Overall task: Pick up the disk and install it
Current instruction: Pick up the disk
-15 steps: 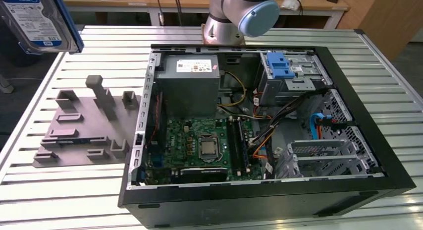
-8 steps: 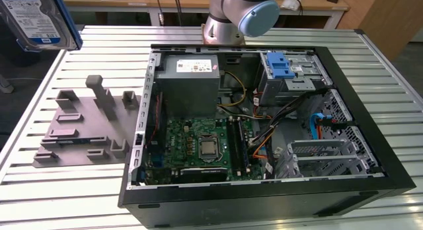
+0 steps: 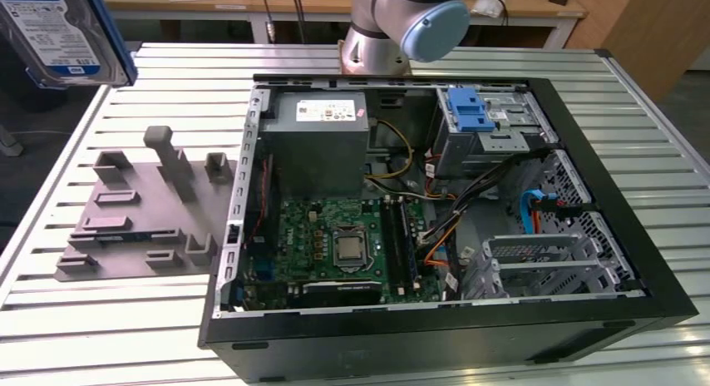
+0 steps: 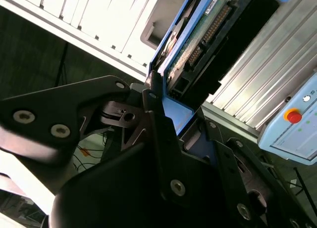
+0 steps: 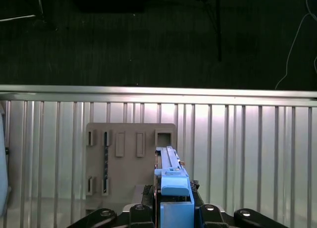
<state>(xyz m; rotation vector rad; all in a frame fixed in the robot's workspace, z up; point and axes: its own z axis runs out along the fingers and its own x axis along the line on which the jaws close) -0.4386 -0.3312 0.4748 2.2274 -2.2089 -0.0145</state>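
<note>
Disk [image 3: 56,28] is hanging high over the table [image 3: 111,336], near the grey fixture [image 3: 128,236] and well apart from the open computer case [image 3: 444,340]. Gripper [image 5: 173,210] is clamping its blue bracket edgewise. Pickup judged complete; install is pending and calls for aligning the bracket with the drive bay [image 3: 494,132].

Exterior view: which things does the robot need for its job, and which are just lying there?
For the job: silver metal hard drive in blue bracket, black gripper clamping it, open black computer case.
Lying about: grey plastic slotted holder plate, slatted metal table.
</note>
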